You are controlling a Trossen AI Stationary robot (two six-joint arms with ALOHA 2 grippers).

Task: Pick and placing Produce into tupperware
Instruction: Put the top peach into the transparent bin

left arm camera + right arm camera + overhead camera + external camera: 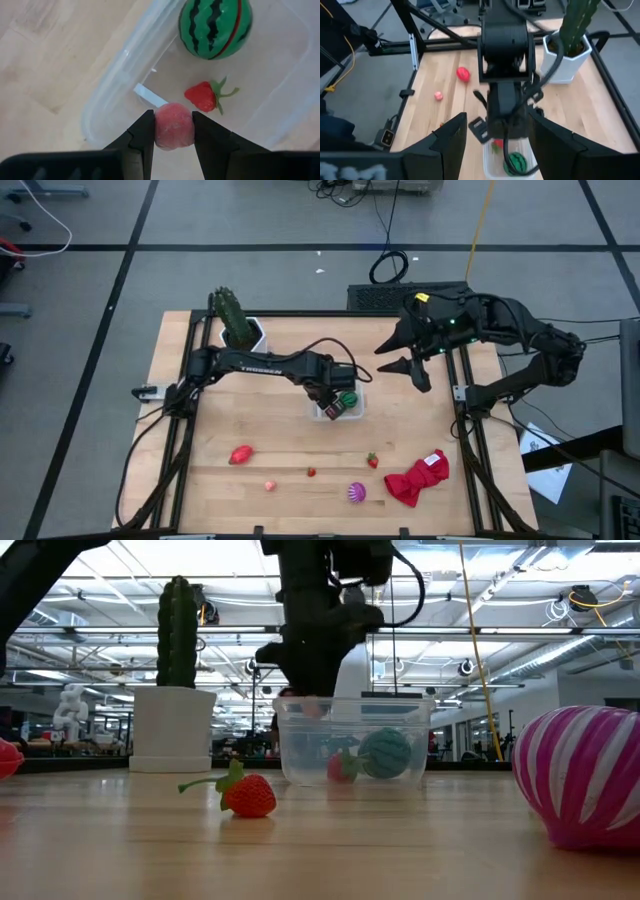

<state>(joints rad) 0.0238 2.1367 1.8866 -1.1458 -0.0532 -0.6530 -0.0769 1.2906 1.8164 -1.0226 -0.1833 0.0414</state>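
High view shows my desk (200,400), then the tupperware (338,410) mid-desk, already holding a watermelon ball (215,25) and strawberry (202,97). My left claw (172,131) grips a pink piece (173,126) above it; right claw (410,355) waits open. Five pieces remain outside.

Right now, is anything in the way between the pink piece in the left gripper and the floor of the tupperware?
Nothing visible. The left gripper holds the pink piece above the tupperware; the watermelon ball and strawberry lie off to the side, and bare floor shows beside the piece.
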